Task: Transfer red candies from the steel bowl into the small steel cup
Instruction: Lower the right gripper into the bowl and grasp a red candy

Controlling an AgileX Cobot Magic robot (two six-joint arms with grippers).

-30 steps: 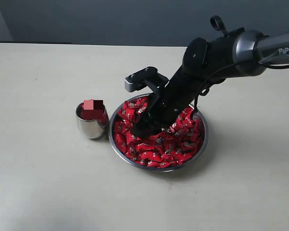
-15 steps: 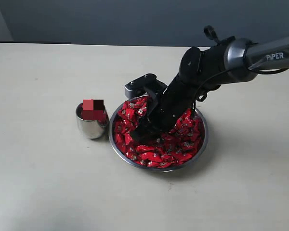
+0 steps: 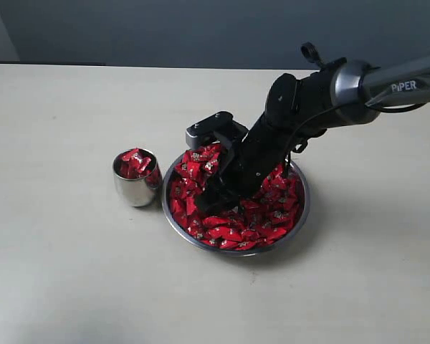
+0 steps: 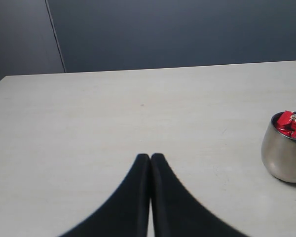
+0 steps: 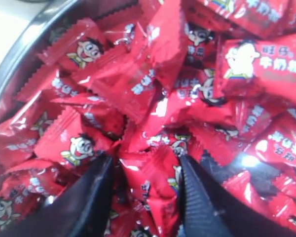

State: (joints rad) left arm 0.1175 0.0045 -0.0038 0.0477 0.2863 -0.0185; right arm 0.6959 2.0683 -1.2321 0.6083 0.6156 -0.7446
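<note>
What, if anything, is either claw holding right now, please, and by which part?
Nothing is held. The right claw stands open in the steel bowl, astride one of the red candies; the left claw is shut and empty.

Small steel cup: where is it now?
Exterior view: the small steel cup stands left of centre, right beside the steel bowl's left rim.

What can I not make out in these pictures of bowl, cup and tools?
- Exterior view: tips of the right tool, hidden by its own body among the red candies.
- Exterior and right wrist views: bottom of the steel bowl, covered by candies.
- Left wrist view: the small steel cup, cut by the edge.
</note>
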